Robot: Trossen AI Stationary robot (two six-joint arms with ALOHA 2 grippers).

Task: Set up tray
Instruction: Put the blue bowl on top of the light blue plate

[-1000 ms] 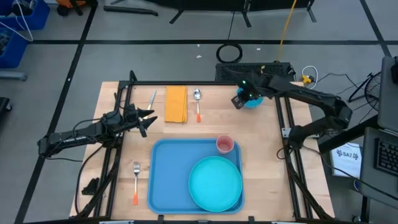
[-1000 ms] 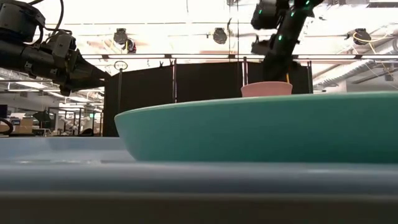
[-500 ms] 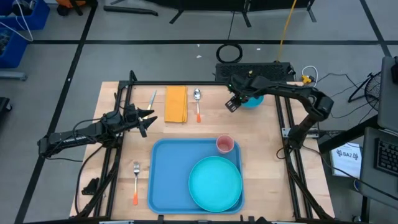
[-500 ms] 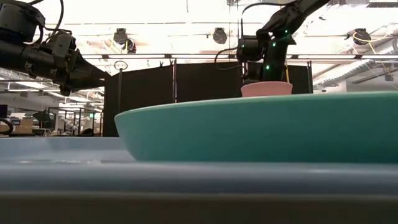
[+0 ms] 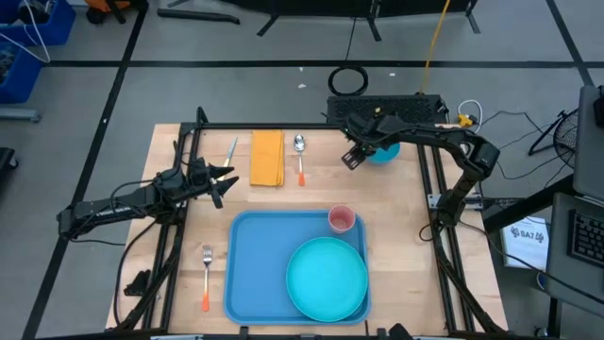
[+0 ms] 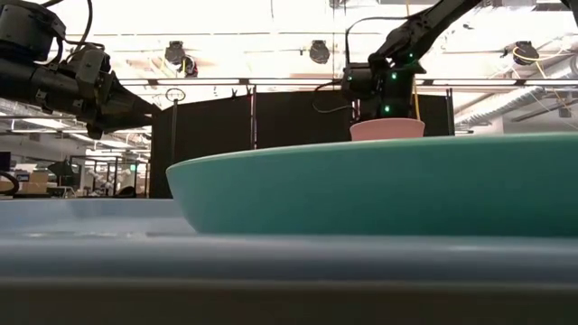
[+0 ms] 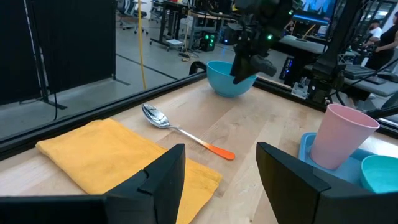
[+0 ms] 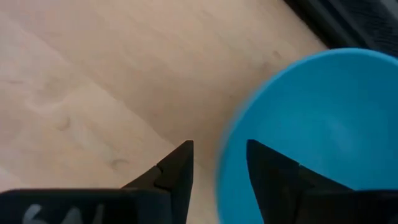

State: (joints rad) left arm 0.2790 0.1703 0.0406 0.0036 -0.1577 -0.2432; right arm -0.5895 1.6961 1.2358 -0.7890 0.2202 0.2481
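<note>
Up near the top right of the high view, right gripper (image 5: 353, 157) poised over the wooden table (image 5: 396, 217), astride the left edge of the blue bowl (image 5: 385, 152). Fingers (image 8: 177, 171) parted in the right wrist view, bowl rim running across the gap between them, bare wood under the left one; nothing gripped. Dark arm bent back from there toward the right edge of the frame.

Over at left centre of the high view, left gripper (image 5: 224, 179) held above the table, pointing right, jaws apart and empty, as the left wrist view confirms with its two dark fingers (image 7: 163, 180) spread wide. Just ahead of it, folded yellow napkin (image 5: 267, 158), and to the right of that a spoon with an orange handle (image 5: 300, 158), bowl end toward the top of the frame. Knife left of the napkin.

Lower centre of the high view: light-blue tray (image 5: 255, 269) flat on the table, round teal plate (image 5: 327, 277) filling its lower right part, pink cup (image 5: 342, 219) upright in its upper right corner. Fork with an orange handle (image 5: 206, 277) on the wood just left of the tray, apart from it. In the low view, plate (image 6: 379, 185) huge across the frame with the cup's rim (image 6: 386, 129) showing behind.
</note>
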